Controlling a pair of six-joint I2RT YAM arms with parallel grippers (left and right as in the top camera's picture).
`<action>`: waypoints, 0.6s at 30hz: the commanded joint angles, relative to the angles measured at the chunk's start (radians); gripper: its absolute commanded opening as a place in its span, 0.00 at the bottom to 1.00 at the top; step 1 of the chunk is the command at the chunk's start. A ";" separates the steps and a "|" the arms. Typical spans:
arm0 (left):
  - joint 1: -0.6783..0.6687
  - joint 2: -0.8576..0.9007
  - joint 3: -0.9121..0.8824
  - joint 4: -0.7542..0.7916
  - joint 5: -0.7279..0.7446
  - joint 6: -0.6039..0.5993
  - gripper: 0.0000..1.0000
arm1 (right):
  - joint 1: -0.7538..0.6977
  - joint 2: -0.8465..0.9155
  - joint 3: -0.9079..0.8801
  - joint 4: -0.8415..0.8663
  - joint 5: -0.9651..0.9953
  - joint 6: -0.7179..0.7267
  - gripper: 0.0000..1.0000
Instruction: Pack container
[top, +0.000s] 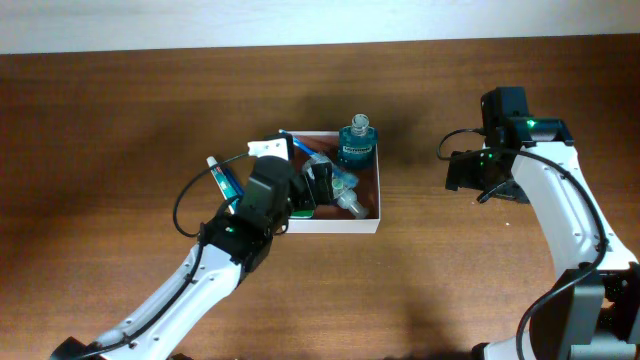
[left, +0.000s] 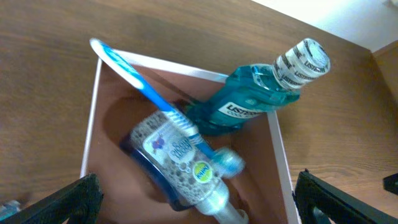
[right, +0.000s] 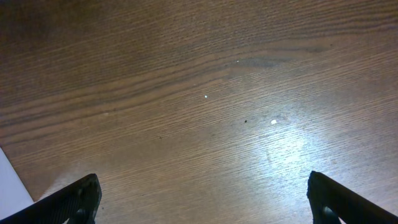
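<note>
The container (top: 335, 226) sits mid-table, and the left gripper (top: 318, 188) hangs right over its near-left part, jaws spread wide and holding nothing. In the left wrist view the two fingers (left: 74, 199) frame the box from above, with the white far wall (left: 186, 67) running across the top.

Inside, a teal mouthwash bottle (left: 249, 102) stands in the far right corner. A clear pump bottle (left: 180, 168) lies flat on the floor, its long axis slanting from far left to near right. A blue toothbrush (left: 146, 87) leans across it, with one end out over the far left corner.

One item lies outside: a white-capped tube (top: 222, 178), probably toothpaste, on the table (top: 120, 120) just left of the container and close against the left arm. Its long axis runs from far left to near right. I judge it to be the next thing to pack. It lies left of the left jaws, so that arm is much the nearer.

The right gripper (top: 465, 170) is well to the right, jaws apart over bare wood (right: 199, 93). Open room lies left and near. Free floor inside is mainly the far left.
</note>
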 joint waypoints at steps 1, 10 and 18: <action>0.073 -0.066 0.022 -0.035 -0.014 0.069 1.00 | -0.006 0.003 0.008 0.000 -0.005 -0.006 0.98; 0.264 -0.117 0.021 -0.272 -0.066 0.069 0.99 | -0.006 0.003 0.008 0.000 -0.005 -0.006 0.99; 0.320 0.018 0.021 -0.294 -0.078 0.068 1.00 | -0.006 0.003 0.008 0.000 -0.005 -0.006 0.99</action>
